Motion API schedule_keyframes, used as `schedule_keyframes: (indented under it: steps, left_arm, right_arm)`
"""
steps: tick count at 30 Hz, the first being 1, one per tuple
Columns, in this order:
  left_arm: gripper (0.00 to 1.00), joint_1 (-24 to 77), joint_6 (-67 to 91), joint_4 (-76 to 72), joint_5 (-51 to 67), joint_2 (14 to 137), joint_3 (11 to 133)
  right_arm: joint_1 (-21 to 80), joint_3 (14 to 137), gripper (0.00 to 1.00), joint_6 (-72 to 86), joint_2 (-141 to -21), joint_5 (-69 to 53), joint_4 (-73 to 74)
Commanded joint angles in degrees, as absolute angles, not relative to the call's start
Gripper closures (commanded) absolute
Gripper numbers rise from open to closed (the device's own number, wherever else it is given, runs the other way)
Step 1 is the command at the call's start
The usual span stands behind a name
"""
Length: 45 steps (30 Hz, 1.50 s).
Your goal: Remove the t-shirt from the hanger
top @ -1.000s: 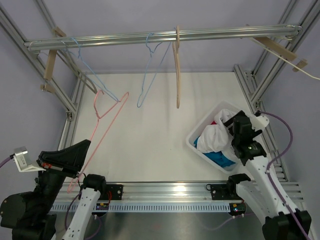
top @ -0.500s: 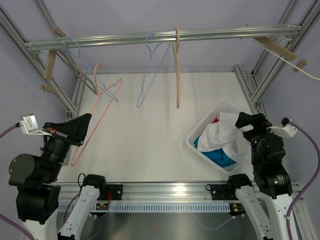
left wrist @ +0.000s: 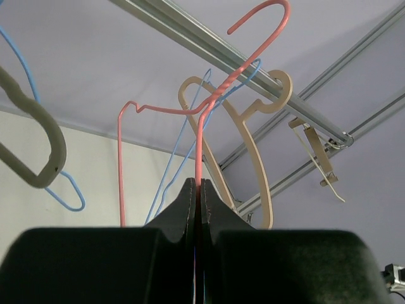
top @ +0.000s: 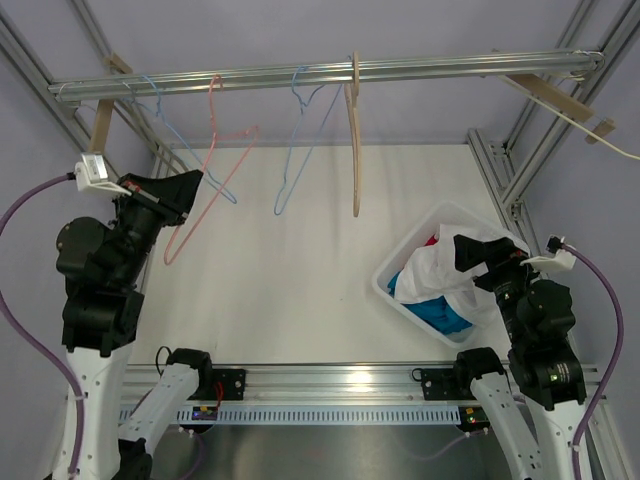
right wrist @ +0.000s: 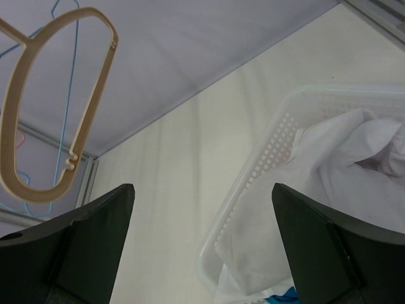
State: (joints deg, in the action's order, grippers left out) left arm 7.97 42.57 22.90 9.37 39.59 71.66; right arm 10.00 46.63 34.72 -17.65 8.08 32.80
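as the left gripper (left wrist: 197, 190) pinches the pink hanger (left wrist: 199, 152) aloft, right gripper (right wrist: 202, 190) gapes.

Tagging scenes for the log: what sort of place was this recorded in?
Probably a lab test cell, not a home: an aluminium frame rail carrying bare hangers, a plain white table, and a white basket of clothes on it.
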Motion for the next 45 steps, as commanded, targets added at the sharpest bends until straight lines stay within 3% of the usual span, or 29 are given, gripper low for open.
schedule_keyframes:
  steps: [1, 12, 20, 45]
  left_arm:
    - [1.0, 7.73, 43.24, 13.89, 9.84, 43.93, 73.91]
    - [1.0, 8.0, 42.19, 9.05, 10.2, 52.47, 72.6]
    - [1.0, 8.17, 42.72, 7.21, 10.46, 50.27, 66.72]
    - [1.0, 8.35, 42.45, 4.66, 13.09, 49.66, 66.09]
  right_arm:
    - [9.84, 45.79, 0.01, 33.93, -16.52, 2.9, 31.64]
    - [9.84, 46.49, 0.01, 32.26, -16.61, 2.64, 31.99]
    - [9.84, 45.44, 0.01, 33.75, -17.58, 0.8, 30.5]
    - [9.84, 47.81, 0.01, 33.84, -16.79, 0.26, 31.82]
